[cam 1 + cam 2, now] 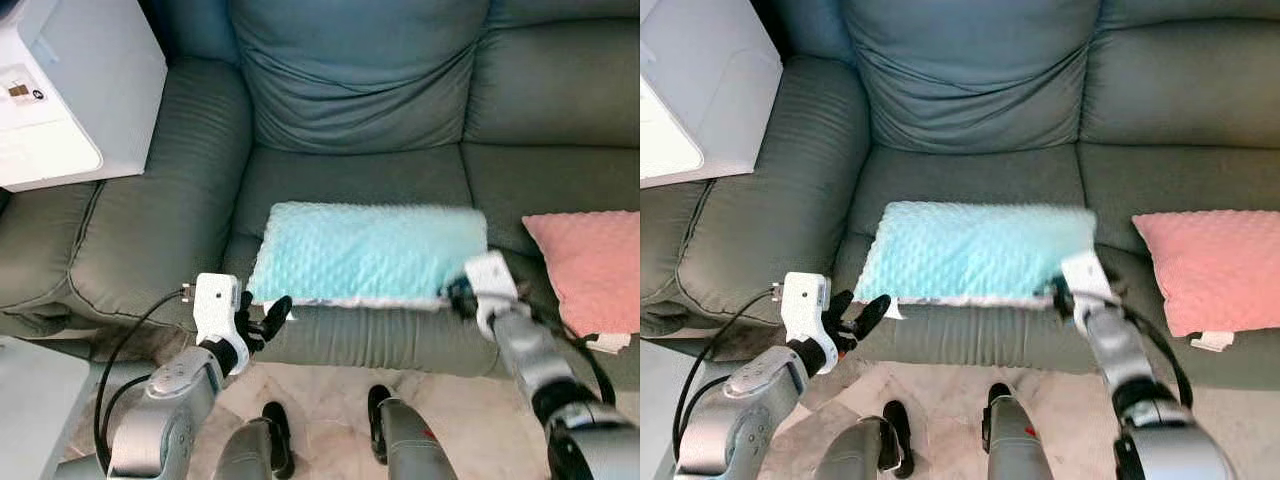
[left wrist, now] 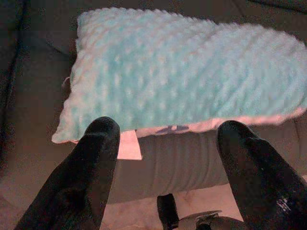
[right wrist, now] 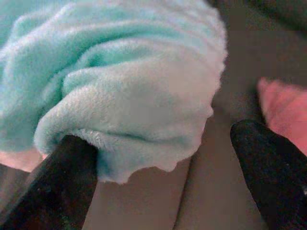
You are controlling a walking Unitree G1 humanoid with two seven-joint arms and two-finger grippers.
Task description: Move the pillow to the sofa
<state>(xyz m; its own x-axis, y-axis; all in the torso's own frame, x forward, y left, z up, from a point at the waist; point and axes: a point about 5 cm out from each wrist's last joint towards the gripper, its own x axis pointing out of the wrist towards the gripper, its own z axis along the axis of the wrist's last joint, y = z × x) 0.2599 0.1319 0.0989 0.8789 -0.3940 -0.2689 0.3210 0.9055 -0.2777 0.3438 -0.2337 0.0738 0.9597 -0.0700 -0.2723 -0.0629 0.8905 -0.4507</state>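
Turquoise dimpled plush marks the pillow (image 1: 368,252), which lies flat on the grey-green sofa (image 1: 350,110) seat at the centre of the frame, its front edge along the cushion's lip. The left tool (image 1: 262,321), lower left, hangs just off the pillow's near corner with its black fingers spread apart, grasping nothing. The right tool (image 1: 462,296) sits at the pillow's opposite front corner; the wrist view shows its fingers parted, one touching the fabric. A pink pillow (image 1: 590,268) rests at the right edge. The pillow looks delivered, but the right tool is still shifting it; next, that tool should push and turn it further on the seat.
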